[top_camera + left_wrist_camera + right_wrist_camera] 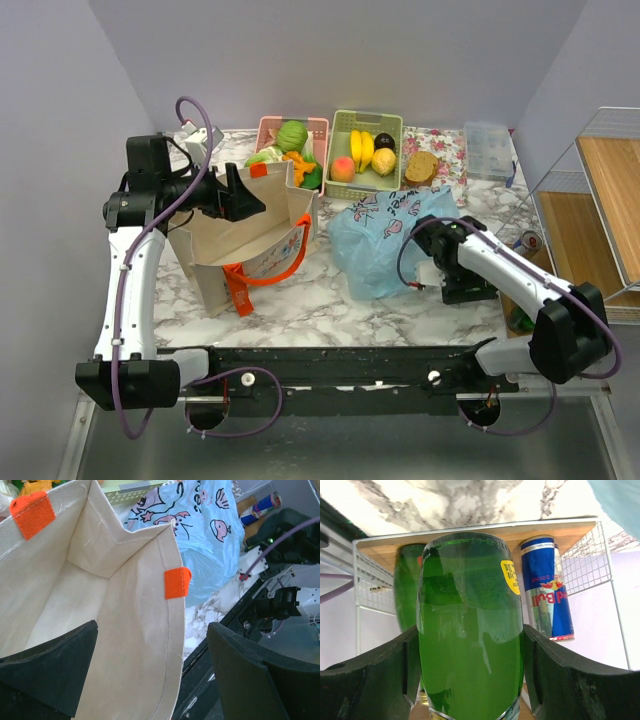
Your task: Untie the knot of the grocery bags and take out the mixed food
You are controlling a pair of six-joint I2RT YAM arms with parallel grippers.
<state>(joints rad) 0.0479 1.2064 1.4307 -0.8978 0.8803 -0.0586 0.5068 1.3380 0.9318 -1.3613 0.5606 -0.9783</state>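
Observation:
The light blue plastic grocery bag (385, 240) (200, 525) lies crumpled on the marble table, right of the beige tote (250, 235). I cannot make out its knot. Toy foods sit in the back baskets: a green cabbage (292, 135), orange pieces (298, 165) and a peach (343, 168). My left gripper (245, 200) (152, 630) is open and hovers above the tote's opening. My right gripper (470, 290) (470, 635) is right of the blue bag, both fingers pressed against a green bottle (470, 630).
A pink basket (268, 124) and a green basket (398, 122) with bananas (360, 148) stand at the back; a bread slice (422, 167) lies beside them. A wire shelf (590, 210) stands at the right, with a blue can (547, 585) next to the bottle.

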